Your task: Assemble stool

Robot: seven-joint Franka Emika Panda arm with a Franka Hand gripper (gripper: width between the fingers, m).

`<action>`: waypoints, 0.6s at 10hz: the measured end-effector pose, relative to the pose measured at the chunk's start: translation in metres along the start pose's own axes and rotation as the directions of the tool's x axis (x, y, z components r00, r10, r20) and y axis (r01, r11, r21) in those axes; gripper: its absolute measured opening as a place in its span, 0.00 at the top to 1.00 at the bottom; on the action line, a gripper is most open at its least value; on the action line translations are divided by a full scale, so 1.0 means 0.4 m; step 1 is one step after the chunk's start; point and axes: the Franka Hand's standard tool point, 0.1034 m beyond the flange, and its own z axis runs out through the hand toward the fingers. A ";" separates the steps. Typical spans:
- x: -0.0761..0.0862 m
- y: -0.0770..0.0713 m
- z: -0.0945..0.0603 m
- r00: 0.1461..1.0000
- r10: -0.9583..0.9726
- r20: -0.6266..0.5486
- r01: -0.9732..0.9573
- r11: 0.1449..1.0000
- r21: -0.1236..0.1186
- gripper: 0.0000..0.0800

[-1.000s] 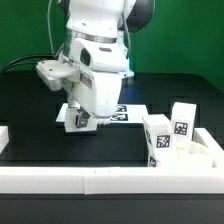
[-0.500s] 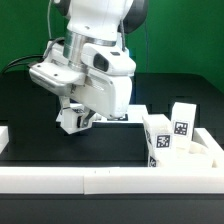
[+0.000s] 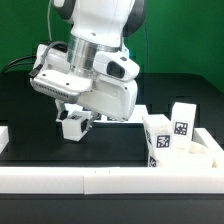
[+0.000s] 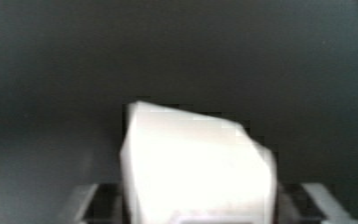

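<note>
My gripper hangs over the black table at the exterior view's left of centre. It is shut on a short chunky white stool leg, held just above the table. In the wrist view the leg fills the space between the two dark fingers, and my gripper is closed on its sides. More white legs with black-and-white tags stand at the exterior view's right, one of them nearer. The round seat is partly hidden behind them.
Long white border rails run along the front of the table and up the exterior view's right side. The arm's white body hides part of the marker board behind it. A green wall stands at the back.
The arm has swung and tilted, its wrist turning toward the exterior view's left. The held leg has shifted slightly and stays in the gripper.
</note>
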 end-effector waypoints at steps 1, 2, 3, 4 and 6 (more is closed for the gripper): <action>0.000 0.000 0.000 1.000 0.016 0.000 -0.016 1.000 0.000 0.27; -0.003 0.000 -0.004 0.999 0.040 0.004 -0.040 0.999 -0.001 0.21; -0.014 0.001 -0.021 0.998 0.055 0.017 -0.055 0.998 -0.007 0.21; -0.027 0.001 -0.043 0.991 0.128 0.032 -0.128 0.992 -0.014 0.20; -0.057 0.007 -0.079 0.923 0.381 0.050 -0.379 0.924 -0.043 0.19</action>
